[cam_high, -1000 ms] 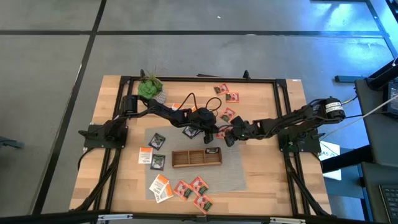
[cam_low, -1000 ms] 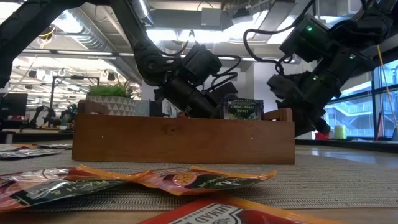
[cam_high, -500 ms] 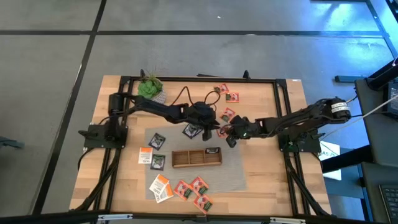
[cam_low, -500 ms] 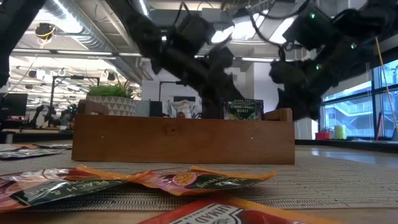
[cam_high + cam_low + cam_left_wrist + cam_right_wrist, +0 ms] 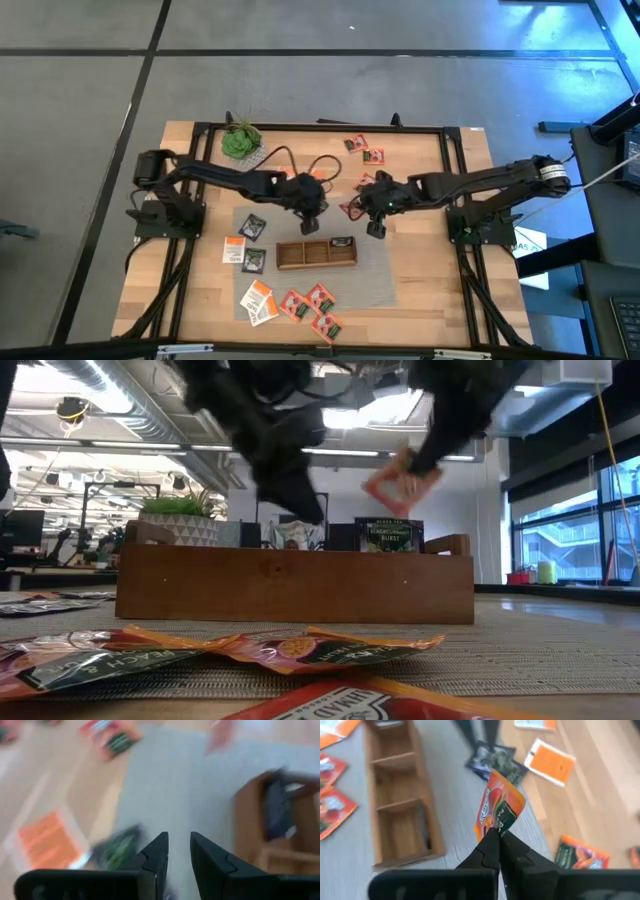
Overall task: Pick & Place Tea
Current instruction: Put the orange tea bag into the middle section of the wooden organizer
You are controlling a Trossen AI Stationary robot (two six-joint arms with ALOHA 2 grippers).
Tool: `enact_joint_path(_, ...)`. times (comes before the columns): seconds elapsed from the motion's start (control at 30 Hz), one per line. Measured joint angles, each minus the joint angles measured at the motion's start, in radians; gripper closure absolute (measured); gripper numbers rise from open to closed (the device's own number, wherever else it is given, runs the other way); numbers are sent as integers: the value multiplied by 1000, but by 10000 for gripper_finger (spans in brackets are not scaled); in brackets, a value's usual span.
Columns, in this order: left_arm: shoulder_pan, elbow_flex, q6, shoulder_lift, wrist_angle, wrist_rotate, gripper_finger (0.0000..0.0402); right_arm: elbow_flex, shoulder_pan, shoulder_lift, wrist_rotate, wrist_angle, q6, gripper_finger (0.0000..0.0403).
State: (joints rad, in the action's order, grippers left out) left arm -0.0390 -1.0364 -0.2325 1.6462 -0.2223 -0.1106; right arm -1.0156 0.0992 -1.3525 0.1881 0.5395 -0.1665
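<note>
R gripper: fingers pressed together on the edge of a red-orange sachet, pinched at its lower corner; sachet stands up clear of the mat, tilted.
R gripper, from above: over the grey mat, just off the tray's right end, on the far side.
Held sachet, low view: in the air, above the tray's rim line, blurred.
L gripper: fingers a little apart, nothing between them; pointing down at the mat.
L gripper, from above: over the mat just behind the tray's middle, near the R gripper but apart.
Tray: long wooden, 3 compartments, lying on the mat. Right compartment has one dark sachet standing in it; other two look bare in the R wrist view.
Tray, low view: dark sachet's top sticks up past the rim.
Loose tea, near side: red sachets plus two overlapping white-orange ones at the mat's front-left corner.
Loose tea, left: dark and white-orange sachets beside the tray's left end.
Loose tea, far side: a few red ones on bare wood, behind the R arm.
Plant: small green, far-left of table.
Unsure: L wrist view is smeared; the dark shape by the left fingers is prob. a dark sachet on the mat.
</note>
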Motion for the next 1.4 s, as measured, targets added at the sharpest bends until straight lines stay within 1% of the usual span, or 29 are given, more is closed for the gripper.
enact_joint_path(0.07, 19, 56, -53, -50, 37, -56, 325, -63, 21, -16, 1, 39, 46, 397)
enact_joint_path(0.13, 39, 116, -97, -99, 66, -82, 325, -119, 44, -39, 2, 56, 75, 397)
enact_joint_path(0.23, 65, 189, -141, -160, 129, -88, 324, -186, 68, -85, 1, 60, 113, 397)
enact_joint_path(0.4, 98, 275, -218, -238, 149, -106, 324, -293, 95, -221, -22, 58, 171, 397)
enact_joint_path(0.57, 125, 299, -248, -252, 130, -162, 323, -409, 118, -385, -167, 73, 226, 397)
enact_joint_path(0.73, 128, 298, -252, -246, 144, -160, 324, -515, 143, -514, -182, 162, 283, 397)
enact_joint_path(0.9, 128, 298, -252, -246, 144, -161, 321, -558, 144, -585, -182, 190, 306, 397)
enact_joint_path(1.03, 128, 298, -252, -246, 143, -160, 320, -560, 144, -599, -174, 197, 311, 397)
enact_joint_path(1.2, 128, 298, -252, -246, 143, -161, 324, -561, 144, -602, -50, 204, 334, 397)
enact_joint_path(1.4, 128, 298, -252, -246, 144, -161, 323, -549, 143, -602, -39, 193, 344, 397)
